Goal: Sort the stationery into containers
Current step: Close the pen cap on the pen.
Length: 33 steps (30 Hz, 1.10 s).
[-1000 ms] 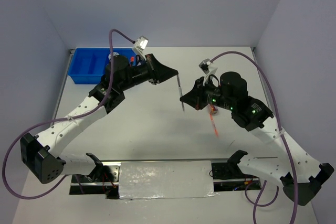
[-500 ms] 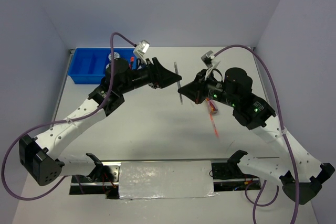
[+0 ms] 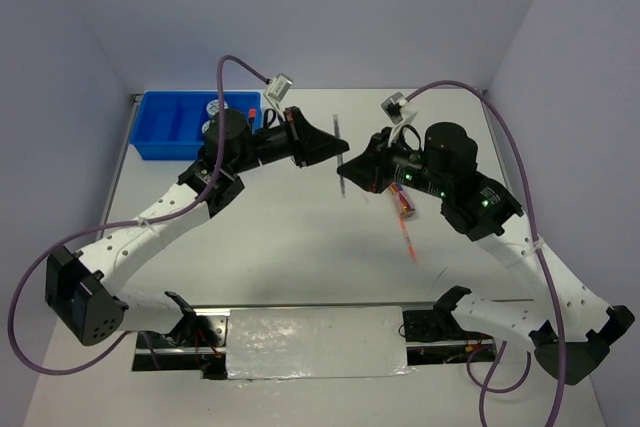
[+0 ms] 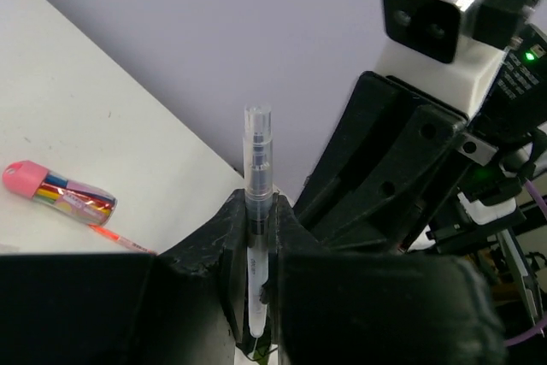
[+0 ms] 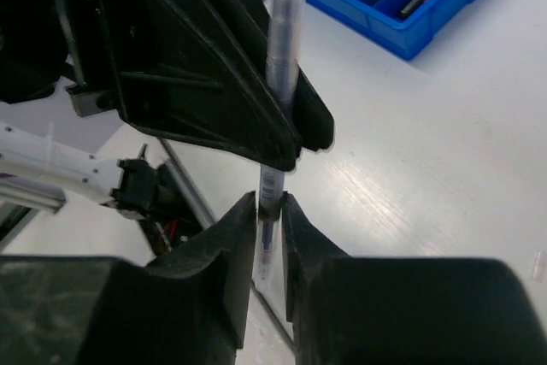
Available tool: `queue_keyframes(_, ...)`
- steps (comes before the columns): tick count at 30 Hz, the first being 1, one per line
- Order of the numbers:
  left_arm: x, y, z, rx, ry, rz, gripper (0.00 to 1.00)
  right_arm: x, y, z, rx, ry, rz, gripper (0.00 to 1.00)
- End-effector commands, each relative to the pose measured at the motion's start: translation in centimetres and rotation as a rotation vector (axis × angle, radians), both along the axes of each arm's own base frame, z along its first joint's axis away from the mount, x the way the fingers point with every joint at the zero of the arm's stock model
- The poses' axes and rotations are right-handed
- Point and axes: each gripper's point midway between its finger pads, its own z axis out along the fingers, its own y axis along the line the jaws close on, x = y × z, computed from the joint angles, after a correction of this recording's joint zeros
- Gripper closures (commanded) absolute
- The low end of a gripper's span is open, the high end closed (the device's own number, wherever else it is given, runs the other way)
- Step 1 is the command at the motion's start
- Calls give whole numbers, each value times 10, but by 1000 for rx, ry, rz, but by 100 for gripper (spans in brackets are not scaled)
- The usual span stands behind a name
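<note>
**Left gripper now meets the right at the pen**

My left gripper [image 3: 333, 155] is at the silver pen [image 3: 336, 130] that my right gripper [image 3: 346, 179] has held up over the middle of the table [image 3: 300, 247]. Both are now at that pen: the left fingers [image 4: 224, 241] are pressed on its barrel higher up, and the right fingers [image 5: 244, 237] are slightly open around it just below. The pen is held at a slant in the air. My arms stretch toward each other, fingertips almost touching. A pink-capped tube [image 4: 60, 192] and an orange pen [image 3: 409, 239] lie on the table under my right arm.
</note>
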Motion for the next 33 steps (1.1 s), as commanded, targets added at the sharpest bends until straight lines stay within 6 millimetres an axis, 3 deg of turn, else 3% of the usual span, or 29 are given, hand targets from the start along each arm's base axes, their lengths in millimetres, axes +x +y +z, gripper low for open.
queue_keyframes(1, -28, -10, 26, -56, -103, -158, 100, -14, 17, 42, 93, -97, 133, 72)
queue_keyframes(2, -30, -11, 28, -62, -117, -173, 100, -12, 19, 39, 92, -89, 139, 51)
queue_keyframes(6, -40, -10, 38, -75, -178, -219, 100, -11, 22, 32, 93, -72, 148, 51)
queue_keyframes(7, -42, -9, 41, -78, -191, -223, 100, -11, 22, 33, 96, -73, 151, 54)
queue_keyframes(10, -42, -7, 45, -75, -199, -216, 100, -11, 21, 33, 96, -77, 147, 95)
queue_keyframes(11, -40, -7, 45, -68, -201, -201, 100, -11, 21, 33, 95, -77, 147, 100)
queue_keyframes(14, -31, -5, 45, -44, -184, -147, 96, -12, 19, 29, 94, -72, 137, 100)
queue_keyframes(16, -30, -3, 50, -40, -177, -131, 67, -12, 17, 28, 101, -68, 128, 100)
queue_keyframes(17, -28, -2, 56, -44, -188, -113, 40, -13, 17, 28, 103, -67, 128, 100)
queue_keyframes(20, -23, 4, 65, -29, -202, -54, 6, -13, 16, 26, 99, -58, 125, 100)
queue_keyframes(24, -13, 13, 82, -9, -224, 36, 5, -16, 18, 17, 90, -42, 145, 100)
queue_keyframes(26, -8, 16, 96, -13, -240, 67, 10, -19, 19, 19, 104, -43, 161, 100)
queue_keyframes(28, 1, 15, 89, 16, -222, 89, 14, -20, 19, 22, 114, -49, 164, 100)
queue_keyframes(33, 2, 10, 82, 18, -200, 61, 40, -19, 18, 25, 106, -54, 156, 100)
